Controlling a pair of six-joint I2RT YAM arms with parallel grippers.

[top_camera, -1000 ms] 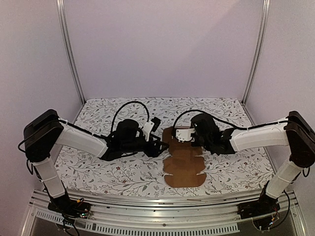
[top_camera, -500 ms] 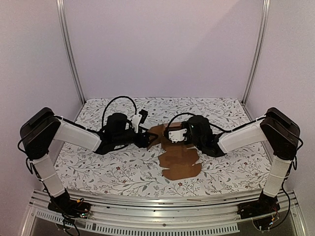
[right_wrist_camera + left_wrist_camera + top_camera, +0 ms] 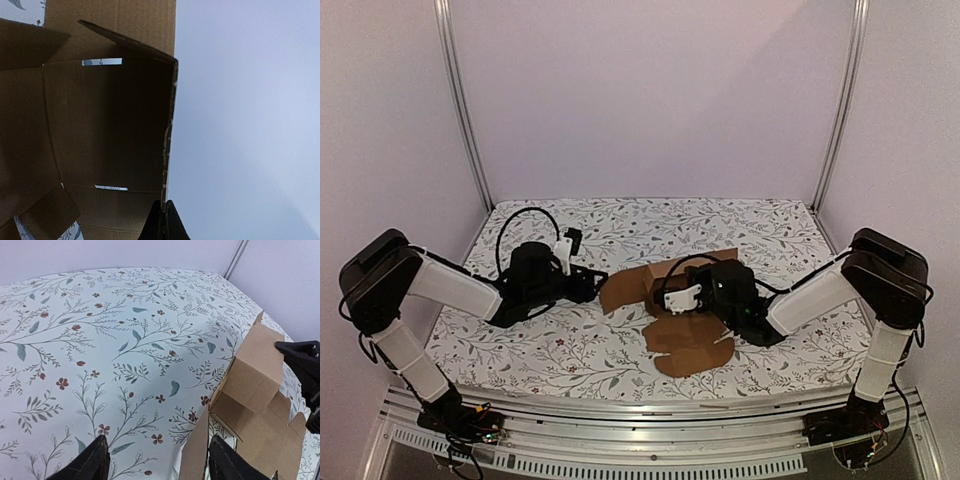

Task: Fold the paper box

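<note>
**Right gripper**: black fingers pressed together on the thin upper edge of a standing cardboard panel, a pinch hold.

**Left gripper**: black fingers spread wide and holding nothing. A loose flap edge rises between them in the wrist view; contact cannot be told.

**Paper box**: right of centre on the table, between the two grippers.
- Material: plain brown cardboard, matte, with faint corrugation lines; a die-cut sheet with narrow slits and notched flaps.
- Form: the near half lies flat; the far half is raised into an open, squared corner of creased panels.

**Change over the last second:**
- The far panels were already raised; the left side flap has since swung out to the left and the whole piece has swung slightly.
- The right arm has drawn in low over the sheet.
- The left arm has backed off to the left, clear of the fold.

**Reading:** the first walls appear formed, while the near flaps remain unfolded, so the task looks early to midway.

**Table**: smooth white covering printed with grey-green sprigs and small red flowers.
</note>
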